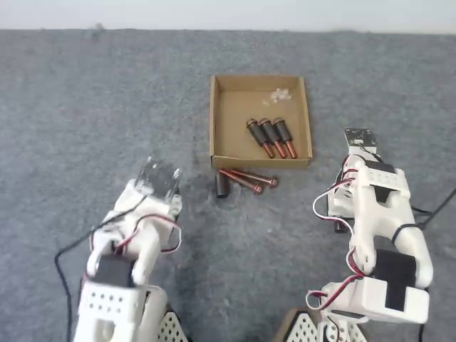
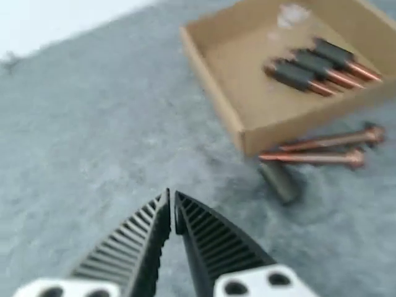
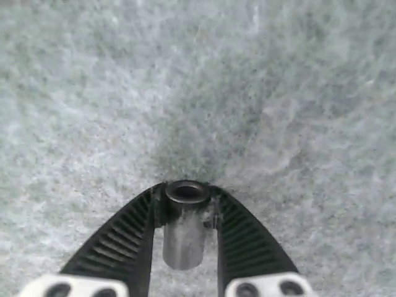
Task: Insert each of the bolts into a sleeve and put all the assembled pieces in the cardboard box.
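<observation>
While the right gripper [image 3: 185,193] is holding a sleeve [image 3: 184,238] mouth-outward for loading,
left gripper [image 2: 172,198] is hovering closed and empty, bolts [image 2: 309,158] lying ahead.

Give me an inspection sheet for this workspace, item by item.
Surface: grey carpet.
Job's things: cardboard box holds three assembled pieces; two bolts and one loose sleeve lie on the carpet just outside its near wall; a second sleeve sits in the right gripper.
Clutter: small white bits inside the box.
Grippers: left gripper shut, empty; right shut on the second sleeve.
Cables: red, white and black wires loop along both arms.
Surroundings: pale wall behind the carpet.
</observation>
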`<state>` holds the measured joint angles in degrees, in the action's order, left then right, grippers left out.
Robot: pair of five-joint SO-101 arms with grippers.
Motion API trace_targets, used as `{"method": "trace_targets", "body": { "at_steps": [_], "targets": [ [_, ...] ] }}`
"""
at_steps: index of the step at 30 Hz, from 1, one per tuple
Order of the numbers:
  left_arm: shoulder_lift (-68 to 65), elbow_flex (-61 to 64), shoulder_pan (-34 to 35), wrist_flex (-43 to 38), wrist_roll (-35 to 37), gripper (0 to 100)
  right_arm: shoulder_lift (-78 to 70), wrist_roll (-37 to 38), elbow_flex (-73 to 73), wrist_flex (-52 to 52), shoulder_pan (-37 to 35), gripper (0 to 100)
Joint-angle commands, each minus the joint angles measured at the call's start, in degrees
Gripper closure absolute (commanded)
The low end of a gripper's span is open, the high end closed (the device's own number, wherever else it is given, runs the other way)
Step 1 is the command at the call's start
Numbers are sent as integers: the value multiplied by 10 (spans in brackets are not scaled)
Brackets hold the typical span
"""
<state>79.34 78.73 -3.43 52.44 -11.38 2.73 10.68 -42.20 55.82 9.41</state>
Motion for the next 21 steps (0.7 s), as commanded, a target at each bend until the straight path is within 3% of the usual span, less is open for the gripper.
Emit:
{"method": "trace_targets", "body": {
  "at_steps": [1,8,16,21],
  "targets": [
    [-189,-117,-74,-8,-22,984,0,-4,18,-2,6,992],
    [-374,-189,-200,-21,-166,983,0,15,25,-10,25,992],
    [-574,-227,-221,-100,-263,885,-3,18,27,-12,22,992],
    [-684,-300,-232,-93,-291,874,-3,19,27,-12,21,992]
  ]
}}
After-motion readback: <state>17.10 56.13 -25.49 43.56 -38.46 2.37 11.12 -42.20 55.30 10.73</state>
